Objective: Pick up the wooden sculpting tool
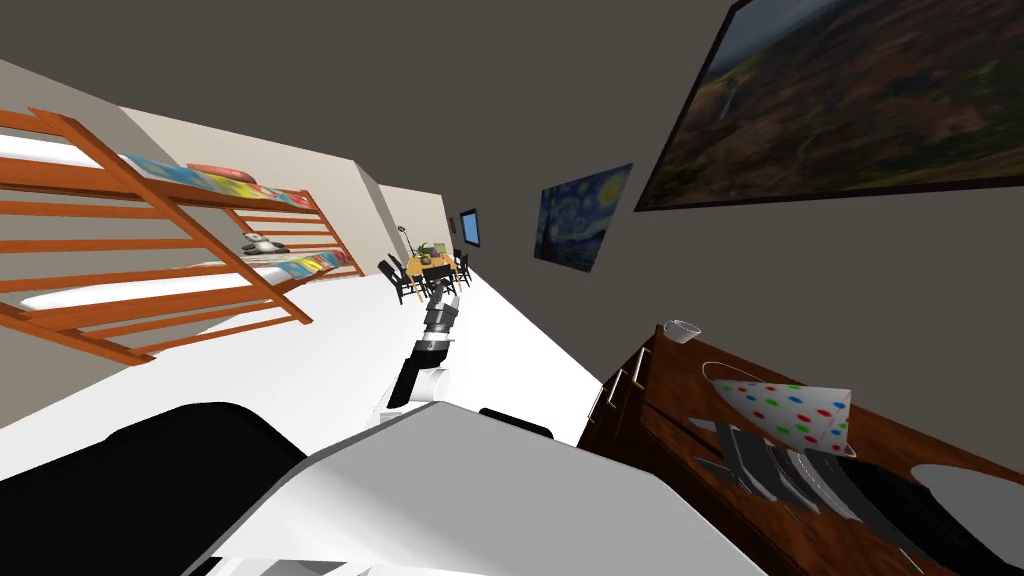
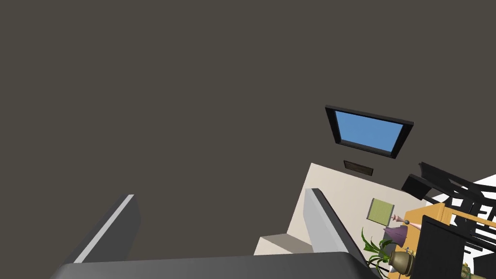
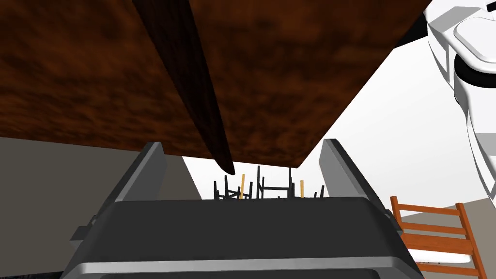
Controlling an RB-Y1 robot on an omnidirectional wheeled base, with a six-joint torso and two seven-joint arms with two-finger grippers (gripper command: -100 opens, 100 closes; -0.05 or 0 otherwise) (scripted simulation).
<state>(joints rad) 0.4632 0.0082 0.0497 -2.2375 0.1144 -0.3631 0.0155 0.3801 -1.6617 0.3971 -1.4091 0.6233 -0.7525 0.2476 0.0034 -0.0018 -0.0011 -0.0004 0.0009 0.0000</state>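
Note:
A dark brown wooden dresser stands at my right. Over its top are my right gripper's dark grey hand and fingers, beside a white cone with coloured dots; I cannot tell which thing is the sculpting tool. My right gripper is open and empty, held very close to the dresser's brown wood, with a darker wooden strip running across it. My left arm reaches straight ahead over the white floor, and its gripper is open with nothing between the fingers.
A white cup sits at the dresser's far end. An orange-brown bunk bed fills the left side. A small table with dark chairs stands far ahead. The white floor lies open between the bed and the dresser.

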